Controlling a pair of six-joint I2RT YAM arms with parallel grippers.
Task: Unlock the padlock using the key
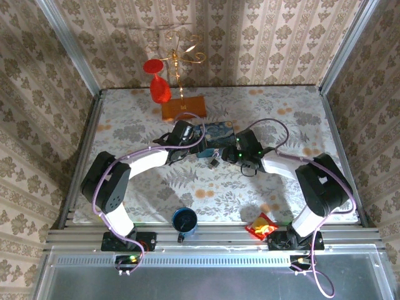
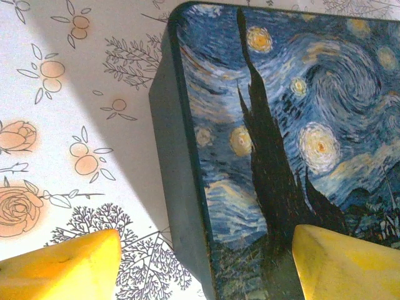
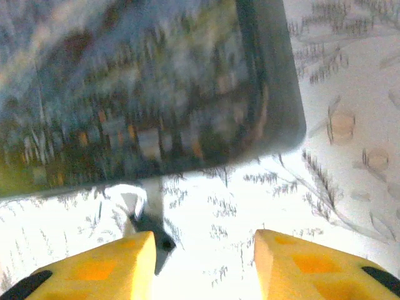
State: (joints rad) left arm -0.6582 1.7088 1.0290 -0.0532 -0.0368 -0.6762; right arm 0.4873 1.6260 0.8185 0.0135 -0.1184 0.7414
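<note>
Left wrist, tin (image 2: 281, 125) rim between parted jaws

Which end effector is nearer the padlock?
Right. The right end effector hovers just beside the padlock; the left end effector straddles the edge of the tin, farther off.

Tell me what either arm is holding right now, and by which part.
Nothing is held. The left gripper straddles an edge of the tin, jaws open; the right gripper is open over bare cloth, the padlock just beside it.
</note>
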